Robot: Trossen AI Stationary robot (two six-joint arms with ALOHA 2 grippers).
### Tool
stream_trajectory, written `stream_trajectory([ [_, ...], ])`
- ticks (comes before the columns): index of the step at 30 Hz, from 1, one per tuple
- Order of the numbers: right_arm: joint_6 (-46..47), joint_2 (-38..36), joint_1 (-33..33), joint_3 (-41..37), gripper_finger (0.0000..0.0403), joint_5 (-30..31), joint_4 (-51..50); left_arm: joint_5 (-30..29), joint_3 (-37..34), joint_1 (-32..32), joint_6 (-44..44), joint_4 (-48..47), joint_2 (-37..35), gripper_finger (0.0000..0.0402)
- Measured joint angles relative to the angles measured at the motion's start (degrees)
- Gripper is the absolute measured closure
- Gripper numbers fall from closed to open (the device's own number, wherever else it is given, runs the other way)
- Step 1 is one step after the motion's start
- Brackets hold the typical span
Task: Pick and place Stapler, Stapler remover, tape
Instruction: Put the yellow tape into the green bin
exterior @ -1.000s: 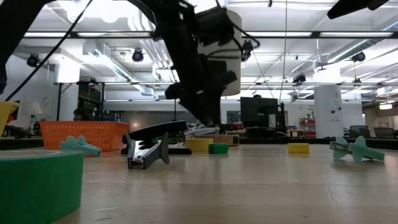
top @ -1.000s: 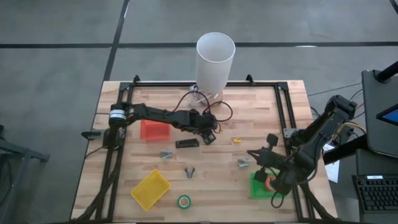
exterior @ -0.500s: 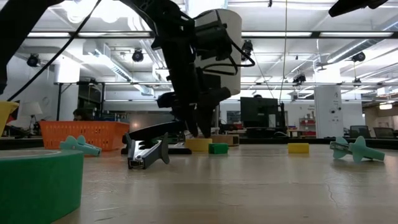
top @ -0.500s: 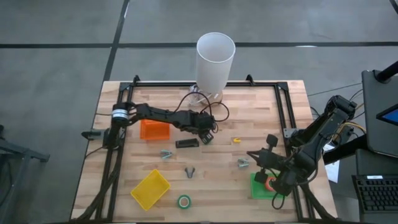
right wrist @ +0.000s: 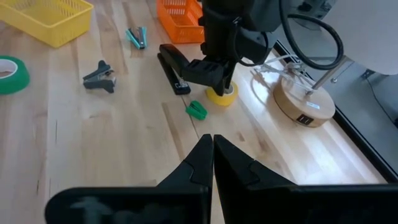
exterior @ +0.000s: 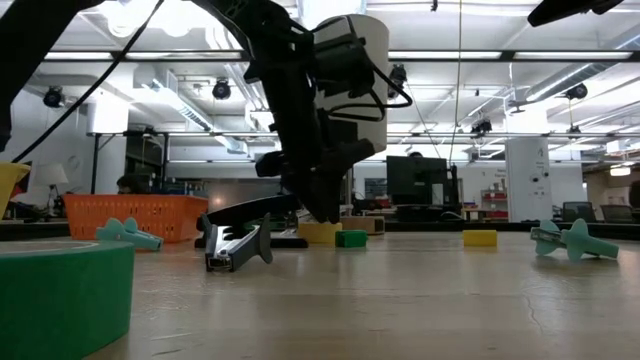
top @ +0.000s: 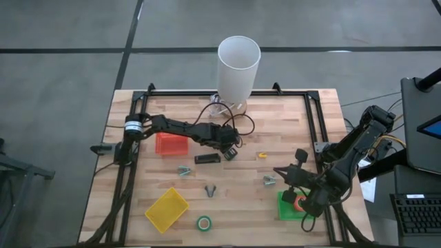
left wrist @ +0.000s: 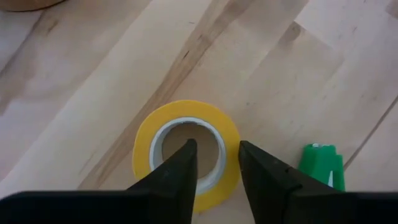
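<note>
Tape is what we're after right now: the yellow tape ring [left wrist: 186, 155] lies flat on the worktop near the middle, a little toward the far edge, and our left gripper [left wrist: 214, 163] hangs right over it. One finger [left wrist: 180, 168] dips into the pale core while the other sits over the band, a narrow gap, so we judge we're set to pinch the ring's wall, not yet clamped.

Going down in size: the white cylinder [top: 238, 65] stands at the far edge, the orange basket [top: 170, 143] toward the left edge, the yellow tray [top: 166, 209] near the front-left corner. The black stapler [top: 207, 158] lies just beside the gripper, untouched. Our right gripper [right wrist: 212, 144] waits by the right edge, fingers pressed together, empty. A small green piece [left wrist: 322, 167] sits beside the ring.
</note>
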Motion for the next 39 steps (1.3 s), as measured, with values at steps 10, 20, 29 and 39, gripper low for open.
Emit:
stream_trajectory([
  [10,-0.2,0.0,0.0,0.0,0.0394,0.0,0.0,0.4,-0.1,-0.1,-0.1,0.9,-0.1,0.0269],
  [20,-0.2,0.0,0.0,0.0,0.0394,0.0,0.1,1.8,-0.3,-1.0,-0.6,1.1,-0.1,0.023],
  [29,-0.2,0.0,0.0,0.0,0.0394,0.0,0.3,1.5,-0.3,-0.9,0.5,0.8,-0.1,0.0223],
  [39,-0.6,0.0,0.0,0.0,0.0394,-0.1,0.8,0.9,-1.9,-0.9,0.1,0.6,0.5,0.0248],
])
